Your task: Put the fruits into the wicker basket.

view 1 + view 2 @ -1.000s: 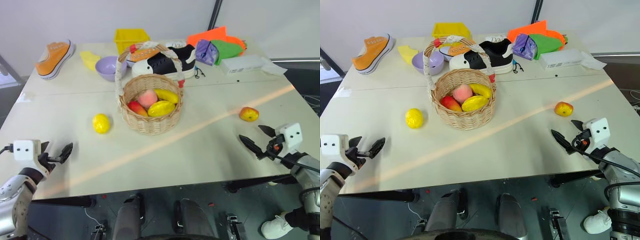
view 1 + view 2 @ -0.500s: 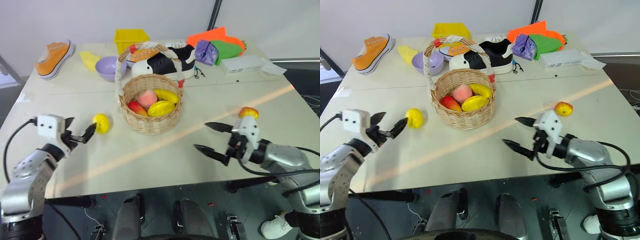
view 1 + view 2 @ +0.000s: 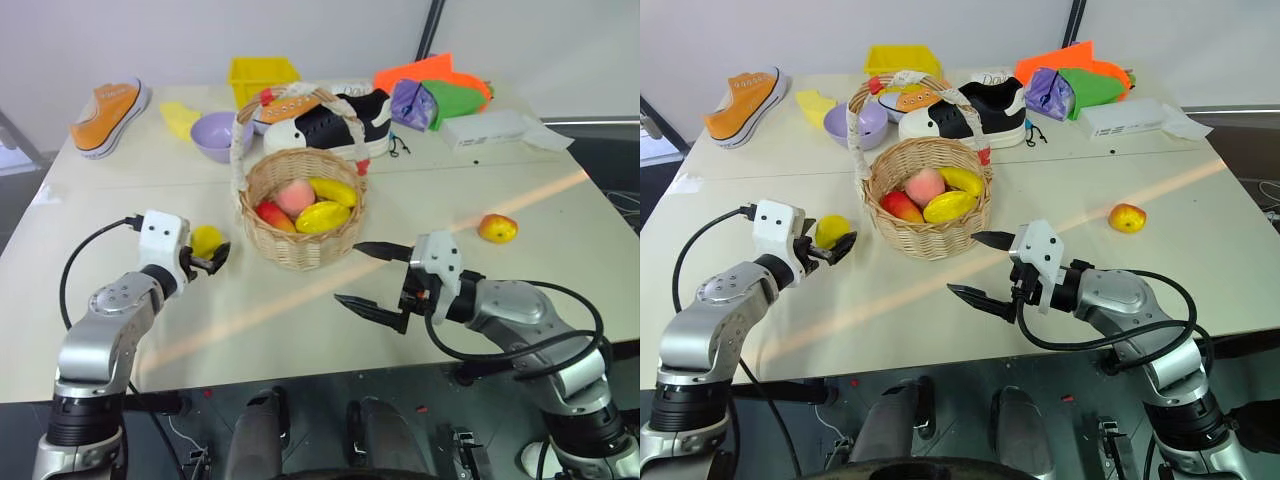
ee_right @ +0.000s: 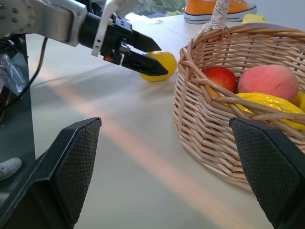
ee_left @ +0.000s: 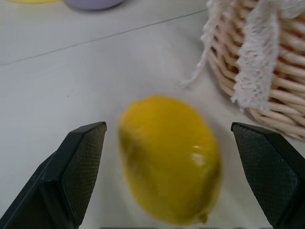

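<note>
Lemon (image 5: 169,160) on the tabletop (image 3: 300,310), just left of the wicker basket (image 3: 300,215) — not touching it. Left tool (image 3: 207,262) is wide open with a finger on each side of the lemon, no contact visible. Basket sits mid-tabletop and holds a pink peach (image 3: 294,196), a red piece (image 3: 270,213) and two yellow pieces (image 3: 322,216). Orange-red-and-yellow fruit (image 3: 497,228) lies well apart to the right, alone on the tabletop. Right tool (image 3: 366,278) is also wide open and empty, held above the tabletop just right of the basket, aimed toward it.

Behind the basket — lilac bowl (image 3: 220,135), yellow crate (image 3: 262,77), black-and-white shoe (image 3: 335,125), orange sneaker (image 3: 108,117) at far left, bright cloth pile (image 3: 435,90) and a white box (image 3: 490,127) at far right.
</note>
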You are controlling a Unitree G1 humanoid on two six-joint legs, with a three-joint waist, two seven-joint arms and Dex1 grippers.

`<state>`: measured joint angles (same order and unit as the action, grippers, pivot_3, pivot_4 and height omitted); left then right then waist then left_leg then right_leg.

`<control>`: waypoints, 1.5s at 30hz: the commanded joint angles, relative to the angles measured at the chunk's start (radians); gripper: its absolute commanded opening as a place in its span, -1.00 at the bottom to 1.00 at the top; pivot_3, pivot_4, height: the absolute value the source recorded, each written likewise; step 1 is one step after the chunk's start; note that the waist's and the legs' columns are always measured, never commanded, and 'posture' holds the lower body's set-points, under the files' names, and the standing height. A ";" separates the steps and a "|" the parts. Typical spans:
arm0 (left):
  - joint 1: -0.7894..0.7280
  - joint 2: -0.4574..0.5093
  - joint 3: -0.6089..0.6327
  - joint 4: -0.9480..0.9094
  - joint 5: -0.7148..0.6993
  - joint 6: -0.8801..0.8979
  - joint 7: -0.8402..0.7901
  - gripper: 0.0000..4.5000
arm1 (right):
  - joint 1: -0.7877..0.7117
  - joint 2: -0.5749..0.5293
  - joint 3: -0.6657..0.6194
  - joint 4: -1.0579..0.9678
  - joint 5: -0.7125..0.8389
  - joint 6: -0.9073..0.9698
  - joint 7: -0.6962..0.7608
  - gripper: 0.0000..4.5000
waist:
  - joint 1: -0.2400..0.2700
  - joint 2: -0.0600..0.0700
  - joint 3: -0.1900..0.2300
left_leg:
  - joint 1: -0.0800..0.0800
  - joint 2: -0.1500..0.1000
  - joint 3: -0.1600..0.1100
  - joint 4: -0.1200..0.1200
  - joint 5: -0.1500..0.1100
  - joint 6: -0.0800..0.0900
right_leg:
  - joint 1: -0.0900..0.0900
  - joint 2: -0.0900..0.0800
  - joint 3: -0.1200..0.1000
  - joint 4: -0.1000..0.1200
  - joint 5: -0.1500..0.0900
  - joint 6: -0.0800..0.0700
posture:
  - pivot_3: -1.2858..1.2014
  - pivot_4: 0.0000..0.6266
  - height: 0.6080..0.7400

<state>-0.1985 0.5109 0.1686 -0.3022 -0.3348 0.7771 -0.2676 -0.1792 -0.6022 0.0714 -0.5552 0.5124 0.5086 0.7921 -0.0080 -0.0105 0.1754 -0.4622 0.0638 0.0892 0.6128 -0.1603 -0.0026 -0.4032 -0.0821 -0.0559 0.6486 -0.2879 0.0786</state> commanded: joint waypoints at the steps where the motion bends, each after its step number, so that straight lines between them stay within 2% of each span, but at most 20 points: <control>1: -0.015 -0.007 0.001 -0.001 0.026 0.028 0.031 1.00 | -0.014 0.004 -0.001 -0.016 -0.006 -0.029 0.003 1.00 | 0.000 0.000 0.000 | 0.000 0.000 0.000 0.000 0.000 0.000 | 0.000 0.000 0.000 0.000 0.000 0.001 | 0.03 -0.52 1.00; 4: -0.018 -0.016 0.004 0.005 0.027 0.038 0.034 1.00 | -0.016 0.005 0.002 -0.012 -0.010 -0.033 0.001 1.00 | 0.000 0.000 0.000 | 0.000 0.000 0.000 0.000 0.000 0.000 | 0.000 0.000 0.000 0.000 0.000 0.001 | 0.03 -0.52 1.00; 5: -0.017 -0.020 0.006 0.005 0.026 0.029 0.028 0.89 | -0.015 0.006 0.003 -0.013 -0.012 -0.035 0.001 1.00 | 0.000 0.000 0.000 | 0.000 0.000 0.000 0.000 0.000 0.000 | 0.000 0.000 0.000 0.000 0.000 0.001 | 0.03 -0.52 1.00; 7: -0.017 -0.022 0.007 0.008 0.031 0.023 0.026 0.61 | -0.013 0.008 0.006 -0.012 -0.017 -0.038 -0.001 1.00 | 0.002 0.000 0.000 | 0.000 0.000 0.000 0.000 0.000 0.000 | 0.000 0.000 0.000 0.000 0.000 0.001 | 0.03 -0.52 1.00; 10: -0.017 -0.010 0.008 0.014 0.050 0.023 0.031 -0.03 | -0.014 0.011 0.008 -0.010 -0.022 -0.040 -0.002 1.00 | 0.002 0.000 0.000 | 0.000 0.000 0.000 0.001 0.000 0.000 | 0.000 0.000 0.000 0.000 0.000 0.000 | 0.03 -0.52 1.00; 14: -0.003 0.013 0.061 0.016 0.072 -0.022 0.034 -0.03 | -0.015 0.010 0.011 -0.004 -0.033 -0.048 0.000 1.00 | 0.001 0.000 0.000 | 0.000 0.000 0.000 0.000 0.000 0.000 | 0.000 0.000 0.000 0.001 0.000 0.000 | 0.03 -0.52 1.00; 19: 0.065 0.071 0.177 -0.078 -0.024 -0.100 -0.108 -0.03 | -0.021 -0.003 -0.006 0.006 -0.036 -0.053 0.005 1.00 | -0.003 -0.001 0.000 | 0.000 0.001 0.000 0.000 0.000 0.000 | 0.000 0.000 0.000 0.001 0.000 0.000 | 0.03 -0.52 1.00; 21: 0.098 0.109 0.241 -0.153 -0.113 -0.124 -0.216 -0.03 | -0.029 -0.017 -0.022 0.019 -0.035 -0.057 0.015 1.00 | -0.002 -0.001 0.000 | 0.000 0.001 0.000 0.000 0.000 0.000 | 0.000 -0.001 0.000 0.001 0.000 0.000 | 0.03 -0.52 1.00; 23: 0.102 0.157 0.283 -0.247 -0.274 -0.076 -0.338 -0.03 | -0.046 -0.034 -0.043 0.047 -0.038 -0.065 0.027 1.00 | 0.001 -0.002 0.000 | 0.000 0.001 0.000 0.000 -0.001 -0.002 | 0.000 -0.003 0.000 0.000 0.000 -0.001 | 0.03 -0.52 1.00; 25: 0.055 0.195 0.228 -0.286 -0.328 -0.047 -0.385 -0.03 | -0.062 -0.040 -0.055 0.087 -0.048 -0.079 0.035 1.00 | 0.007 -0.002 0.000 | 0.000 0.000 0.000 0.001 -0.002 -0.003 | -0.002 -0.005 -0.001 0.000 0.000 -0.001 | 0.03 -0.52 1.00; 28: -0.088 0.193 0.074 -0.250 -0.278 -0.039 -0.356 -0.03 | -0.080 -0.043 -0.055 0.127 -0.064 -0.105 0.044 1.00 | 0.023 -0.001 -0.001 | 0.002 -0.001 0.001 0.001 -0.002 -0.003 | -0.001 -0.006 0.000 -0.001 0.000 -0.001 | 0.03 -0.52 1.00; 33: -0.355 0.090 -0.176 -0.088 -0.133 -0.034 -0.275 -0.03 | -0.105 -0.039 -0.077 0.140 -0.057 -0.111 0.046 1.00 | 0.022 -0.002 -0.001 | 0.001 -0.001 0.000 0.003 0.000 0.001 | 0.004 -0.001 -0.001 -0.001 0.000 0.000 | 0.03 -0.52 1.00; 36: -0.418 0.062 -0.259 -0.003 -0.055 -0.069 -0.275 -0.03 | -0.092 -0.039 -0.085 0.121 -0.057 -0.112 0.037 1.00 | 0.017 -0.002 -0.001 | 0.001 -0.002 0.001 0.002 0.000 0.001 | 0.003 0.002 -0.001 0.000 0.002 0.004 | 0.03 -0.52 1.00; 39: -0.439 0.038 -0.288 0.038 -0.031 -0.092 -0.292 0.52 | -0.065 -0.032 -0.102 0.103 -0.060 -0.111 0.009 1.00 | 0.019 -0.002 -0.001 | 0.001 -0.002 0.002 0.001 0.000 0.001 | 0.001 0.004 -0.001 0.002 0.004 0.007 | 0.03 -0.52 1.00; 41: -0.443 0.034 -0.291 0.047 -0.016 -0.104 -0.298 0.97 | -0.051 -0.029 -0.123 0.105 -0.060 -0.106 -0.015 1.00 | 0.020 -0.002 -0.001 | 0.001 -0.001 0.003 0.001 0.000 0.001 | 0.000 0.004 -0.001 0.003 0.004 0.007 | 0.03 -0.52 1.00; 45: -0.421 0.037 -0.222 0.037 -0.062 -0.126 -0.335 0.97 | -0.043 -0.025 -0.208 0.145 -0.048 -0.087 -0.082 1.00 | 0.020 -0.002 -0.001 | 0.001 -0.001 0.002 0.002 0.000 0.001 | 0.001 0.003 0.000 0.003 0.004 0.007 | 0.03 -0.52 1.00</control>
<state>-0.6115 0.5445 -0.1145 -0.2368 -0.3762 0.6820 -0.5850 -0.2160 -0.6289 -0.0702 -0.4064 0.4485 0.4193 0.7445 0.0123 -0.0125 0.1746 -0.4615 0.0627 0.0916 0.6155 -0.1600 -0.0017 -0.4026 -0.0791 -0.0561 0.6517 -0.2843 0.0853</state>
